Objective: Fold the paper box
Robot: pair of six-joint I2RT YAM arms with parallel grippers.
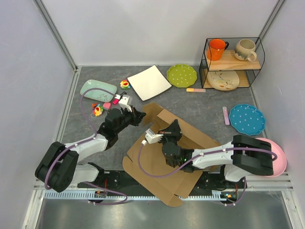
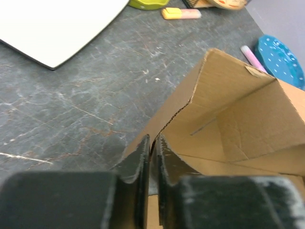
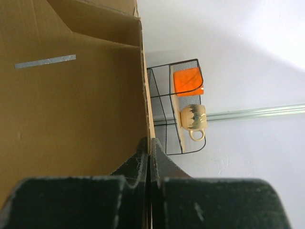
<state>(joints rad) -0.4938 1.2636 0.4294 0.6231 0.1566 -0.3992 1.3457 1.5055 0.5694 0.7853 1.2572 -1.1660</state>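
paper box (image 1: pixel 193 135): brown corrugated mailer, mid-table between the two arms, partly opened out; far flaps stand up, near corner reaches over the rail at the arm bases
left gripper (image 2: pixel 152 139): at the box's far left corner; fingers (image 2: pixel 140 160) closed to a thin gap, edge of a raised flap at their tips
right gripper (image 3: pixel 149 143): inside the box, jaws pressed together on the top edge of an upright wall; holds nothing else
table (image 1: pixel 200 102): grey stone-look top, pale panels on three sides
beyond the left gripper: white square plate (image 1: pixel 149 82), near the raised flap but apart from it
left of the box: mint dish (image 1: pixel 98 89); small coloured toys (image 1: pixel 97 110) just beside the left arm (image 1: pixel 86 143)
far side: green dotted plate (image 1: pixel 181 75), yellow-and-pink bar (image 1: pixel 196 89) just in front of it
far right: wire rack (image 1: pixel 232 62), with orange mug (image 1: pixel 217 48) and cream mug (image 1: pixel 245 49) on its top shelf and patterned plate (image 1: pixel 224 79) below
right of the box: lilac bar (image 1: pixel 225 115) and blue dotted plate (image 1: pixel 246 119), both apart from the cardboard
right edge: pink bowl (image 1: pixel 279 160), partly hidden behind the right arm (image 1: pixel 209 155)
in the way: the right arm and its purple cable (image 1: pixel 141 160) lie across the box's floor panel
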